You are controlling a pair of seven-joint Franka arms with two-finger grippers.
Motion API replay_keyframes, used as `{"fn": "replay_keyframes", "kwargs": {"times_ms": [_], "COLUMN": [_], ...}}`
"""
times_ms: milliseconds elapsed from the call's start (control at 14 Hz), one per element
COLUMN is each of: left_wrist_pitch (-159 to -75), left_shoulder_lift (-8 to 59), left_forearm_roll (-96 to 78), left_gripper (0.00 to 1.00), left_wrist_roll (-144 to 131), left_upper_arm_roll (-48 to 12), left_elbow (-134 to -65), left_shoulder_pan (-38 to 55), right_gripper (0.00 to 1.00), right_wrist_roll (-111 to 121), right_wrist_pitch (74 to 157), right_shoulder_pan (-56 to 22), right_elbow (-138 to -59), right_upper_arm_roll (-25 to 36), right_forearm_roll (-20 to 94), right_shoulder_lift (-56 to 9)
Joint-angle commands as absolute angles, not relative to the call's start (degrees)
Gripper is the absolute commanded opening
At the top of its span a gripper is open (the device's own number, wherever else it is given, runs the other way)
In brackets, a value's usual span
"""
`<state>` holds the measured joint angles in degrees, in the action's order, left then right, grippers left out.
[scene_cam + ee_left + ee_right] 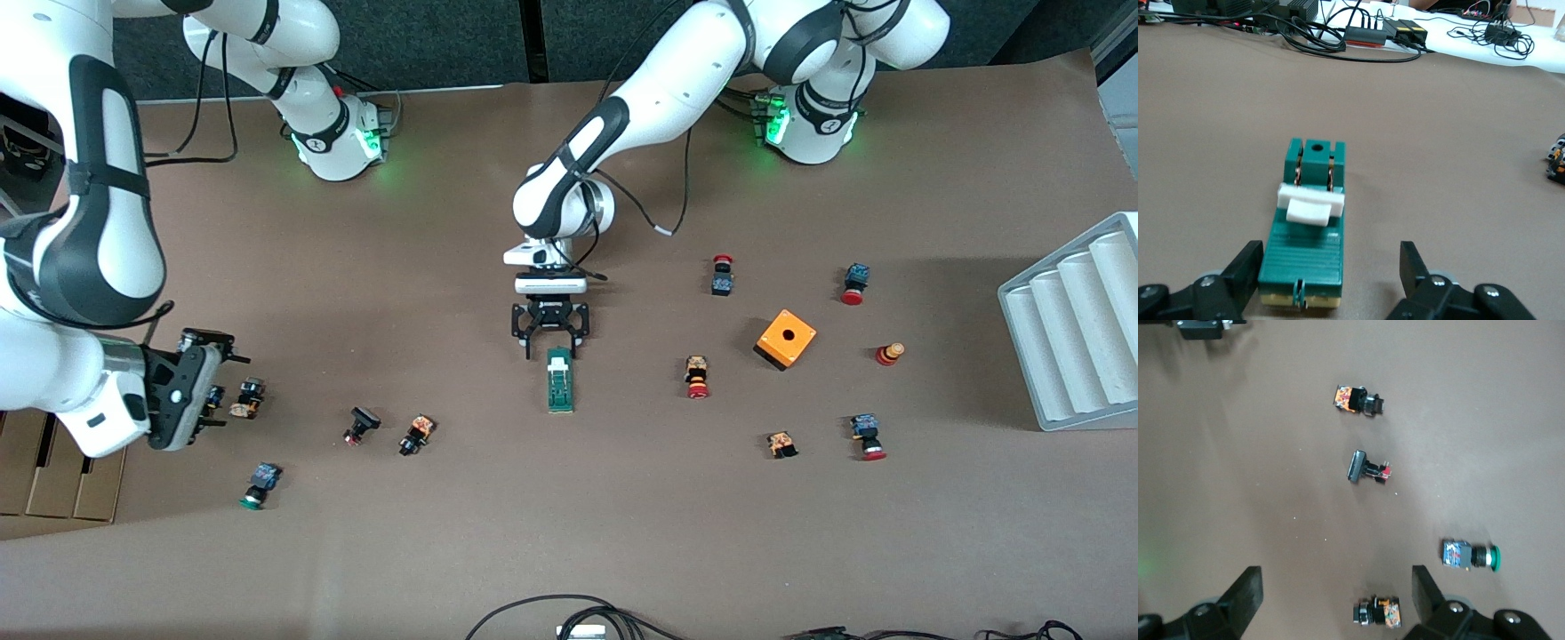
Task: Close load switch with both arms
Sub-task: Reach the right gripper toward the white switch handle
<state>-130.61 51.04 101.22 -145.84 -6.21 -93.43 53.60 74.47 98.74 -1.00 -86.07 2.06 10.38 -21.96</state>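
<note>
The load switch [560,382] is a narrow dark-green block with a white tab, lying at the table's middle. In the left wrist view the load switch [1308,243] shows its white tab [1309,204] raised across it. My left gripper [551,349] is open and low at the end of the switch that points toward the robots' bases. Its fingers [1245,267] stand on either side of that end, one close against it, one apart. My right gripper [224,389] is open and empty at the right arm's end of the table, over a small push-button [1377,612].
Several small push-buttons lie scattered, such as a black one [361,424] and a red one [697,377]. An orange cube with a hole [786,339] and a grey ridged tray [1080,329] stand toward the left arm's end. Cables [551,613] lie at the near edge.
</note>
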Motion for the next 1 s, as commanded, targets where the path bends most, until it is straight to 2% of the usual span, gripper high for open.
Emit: {"fn": "replay_keyframes", "kwargs": {"times_ms": [0,214,357,571,714,857,929], "left_wrist_pitch": [-129.9,-121.5,-121.1,-120.9,-120.9,-120.9,-120.9], "left_shoulder_lift": [51.2,52.9,53.3,53.8,53.8,53.9,53.9], "left_forearm_roll": [103.1,103.2,103.2,103.3,103.3,103.3,103.3], "left_gripper": [0.90,0.87,0.86,0.77,0.75,0.69,0.61], "left_wrist_roll": [-147.7,-146.0,-145.7,-145.8,-145.8,-145.8,-145.7], "left_upper_arm_roll": [-5.7,-5.7,-5.7,-5.7,-5.7,-5.7,-5.7], "left_elbow": [-92.9,-94.0,-93.8,-93.6,-93.4,-93.4,-93.4], "left_shoulder_pan": [54.5,56.9,57.0,57.0,57.0,57.5,57.5], "right_gripper": [0.99,0.99,0.99,1.00,1.00,1.00,1.00], "right_wrist_roll": [77.4,76.5,74.8,66.5,65.7,65.7,65.7], "right_wrist_pitch": [99.8,101.3,103.3,103.9,105.8,107.7,109.0], "right_shoulder_pan": [-0.9,-3.7,-7.2,-10.5,-13.1,-15.8,-17.5], "right_elbow": [-86.0,-86.0,-86.0,-86.0,-86.0,-86.0,-86.0], "right_upper_arm_roll": [2.2,2.2,2.3,2.3,2.3,2.4,2.5], "right_forearm_roll": [11.7,11.8,11.8,11.3,10.9,11.0,11.0], "right_shoulder_lift": [-23.5,-23.5,-23.5,-24.1,-24.9,-26.6,-26.9]}}
